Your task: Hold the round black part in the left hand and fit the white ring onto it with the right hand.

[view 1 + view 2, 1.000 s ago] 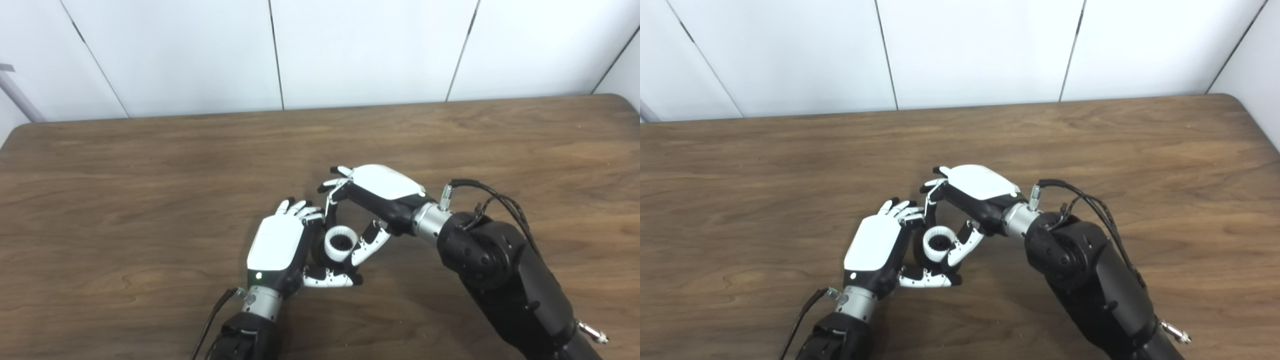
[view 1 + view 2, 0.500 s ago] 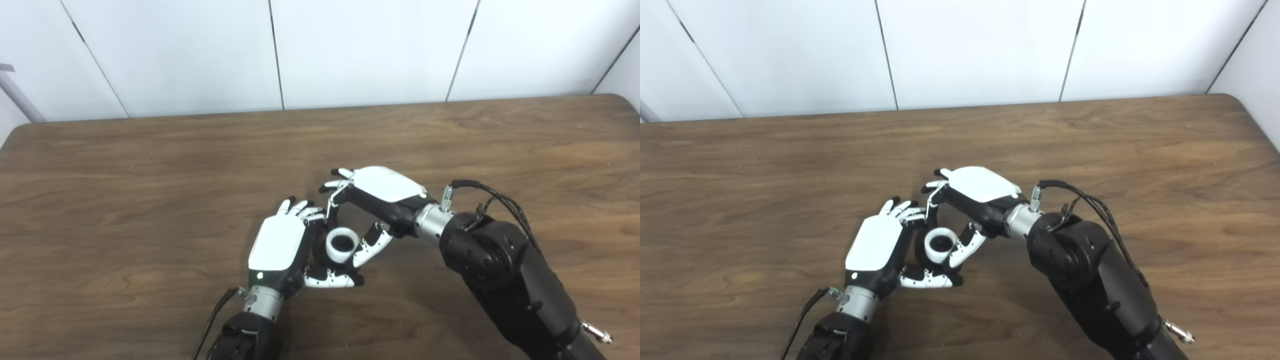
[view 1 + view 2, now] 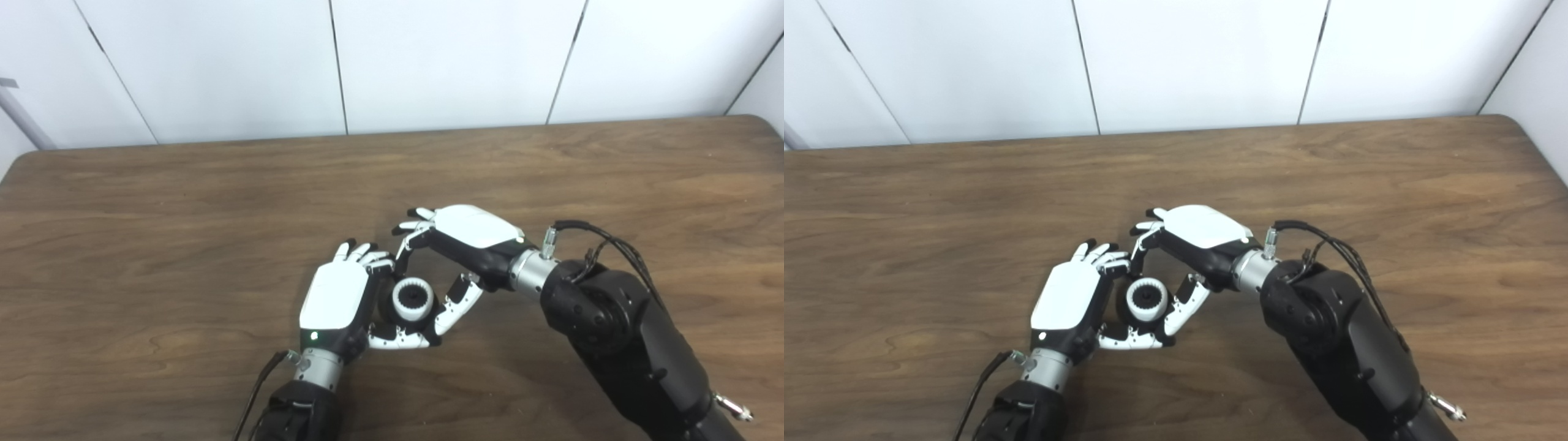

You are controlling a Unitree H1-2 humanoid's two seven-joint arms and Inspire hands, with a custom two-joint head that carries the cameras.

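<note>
Left eye view: the left hand (image 3: 335, 298) is closed around the round black part (image 3: 388, 304), held just above the table (image 3: 184, 214). The white ring (image 3: 412, 299) sits on the part's upward-facing end, its axis pointing up towards the camera.

Right eye view: the right hand's fingers (image 3: 1138, 250) and thumb bracket the ring loosely; contact is unclear.

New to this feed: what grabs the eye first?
Two white-backed hands meet near the middle of the brown wooden table. The left hand cups the round black part, with the white ring on its face. The right hand arches over them, its thumb by the ring's right edge.
</note>
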